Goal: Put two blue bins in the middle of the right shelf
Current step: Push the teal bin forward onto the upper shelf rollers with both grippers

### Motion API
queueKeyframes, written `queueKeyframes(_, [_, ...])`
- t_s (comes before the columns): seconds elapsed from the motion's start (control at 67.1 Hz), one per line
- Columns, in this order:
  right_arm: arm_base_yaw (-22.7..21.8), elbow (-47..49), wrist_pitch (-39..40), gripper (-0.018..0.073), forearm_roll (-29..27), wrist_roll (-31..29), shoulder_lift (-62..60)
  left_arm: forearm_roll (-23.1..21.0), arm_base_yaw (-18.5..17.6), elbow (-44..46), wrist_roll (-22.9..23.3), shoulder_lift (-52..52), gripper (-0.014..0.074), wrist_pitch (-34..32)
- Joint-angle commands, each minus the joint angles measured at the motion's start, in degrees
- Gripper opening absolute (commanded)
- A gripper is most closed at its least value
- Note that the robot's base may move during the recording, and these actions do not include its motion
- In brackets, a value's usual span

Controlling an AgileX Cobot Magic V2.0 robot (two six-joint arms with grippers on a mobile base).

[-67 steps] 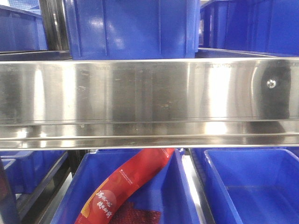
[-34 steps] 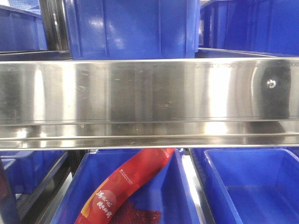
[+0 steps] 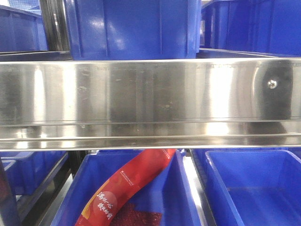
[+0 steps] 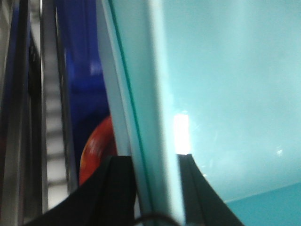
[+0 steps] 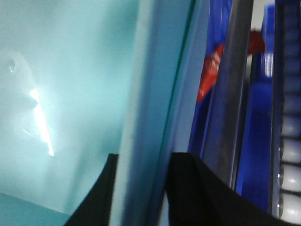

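**Bin rim clamped at each wrist, no change at the shelf**

At each wrist, a pale, washed-out teal bin wall fills the view, and its raised rim (image 4: 157,141) is seen pinched between the two black fingers of the left gripper (image 4: 156,188). The same is seen for the right gripper (image 5: 141,188), whose dark fingers are closed on a rim (image 5: 146,117) of like colour. Whether one bin or two are held cannot be told.

From the front camera, a brushed stainless-steel shelf rail (image 3: 150,103) is shown across the middle, with a deep blue plastic bin (image 3: 131,28) standing above it. Below the rail an open blue bin (image 3: 136,188) containing a long red printed packet (image 3: 127,186) lies beside an empty blue bin (image 3: 254,188).

Compared with the frames from a second ago, almost nothing is found changed; only a dark edge at the lower left has shifted slightly. It is judged that the carry is under way and the grip steady, with placement on the right middle shelf not yet made.
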State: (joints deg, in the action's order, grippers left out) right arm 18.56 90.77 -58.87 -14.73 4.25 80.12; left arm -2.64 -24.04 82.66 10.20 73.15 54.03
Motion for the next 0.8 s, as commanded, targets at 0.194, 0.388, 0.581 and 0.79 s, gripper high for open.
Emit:
queueKeyframes(0.194, [-0.66,-7.02,5.92,-0.0159,2.49,-0.70,1.68,4.85,0.35,-6.98,-1.08,1.59,-0.0111,-4.85])
queueKeyframes(0.388, [-0.66,-9.34,8.20,-0.0159,2.49,-0.70,3.23,6.02,0.35,-7.17,-1.08,3.42,-0.0111,-5.90])
queueKeyframes(0.581, [-0.66,-9.34,9.05,-0.0128,2.49,-0.70,3.95,6.02,0.35,-7.17,-1.08,4.38,-0.0062,-7.02])
queueKeyframes(0.79, [-0.66,-9.34,9.35,0.0311,2.49,-0.70,3.95,6.02,0.35,-7.17,-1.08,4.38,0.0242,-7.02])
